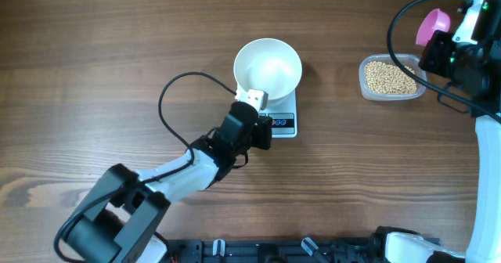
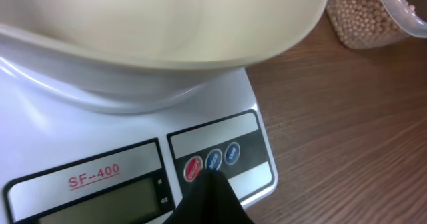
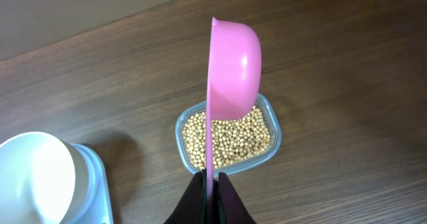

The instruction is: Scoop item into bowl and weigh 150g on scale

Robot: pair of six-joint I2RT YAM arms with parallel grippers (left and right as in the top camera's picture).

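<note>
My left fingers (image 2: 208, 201) are pressed fully together with nothing between them, making one dark tip. It sits on the button panel of the small flat white square digital scale (image 1: 288, 106), at the red and blue round buttons (whether it bears down on one or only rests there I cannot tell). I judge that closing the fingers gives me a single narrow point for a small button, and that the press is to switch on or zero the scale. The round plain white bowl (image 1: 268, 69) stands on the platform and looks empty, so its own weight needs cancelling first. The display is too cut off to read from my left wrist view.

My right fingers (image 3: 225, 204) are clamped on the thin handle of a pink plastic scoop (image 3: 233, 64), its cup turned on edge and empty. I hold it above the clear rounded-rectangular plastic tub (image 3: 275, 134), well apart from the bowl on the brown wood-grain tabletop (image 1: 94, 52). All the small round tan beans (image 3: 230, 137) lie in that tub; none has reached the bowl. Holding the scoop over them means the first dip can go straight down.
</note>
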